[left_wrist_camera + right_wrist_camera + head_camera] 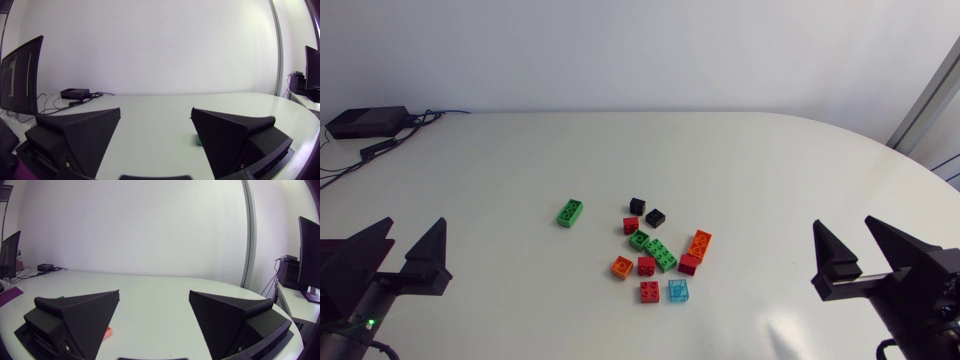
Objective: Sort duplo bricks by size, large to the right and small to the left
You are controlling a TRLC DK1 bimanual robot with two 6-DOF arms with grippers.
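A cluster of duplo bricks lies at the table's middle: a long green brick set apart toward the left, two small black bricks, a long green brick, a long orange brick, several small red ones, a small orange one and a clear blue one. My left gripper stands open at the near left, away from the bricks. My right gripper stands open at the near right. In the left wrist view a green brick peeks out beside one finger; in the right wrist view a red-orange brick shows beside one finger.
A black box with cables sits at the table's far left corner. The white table stretches bare around the brick cluster.
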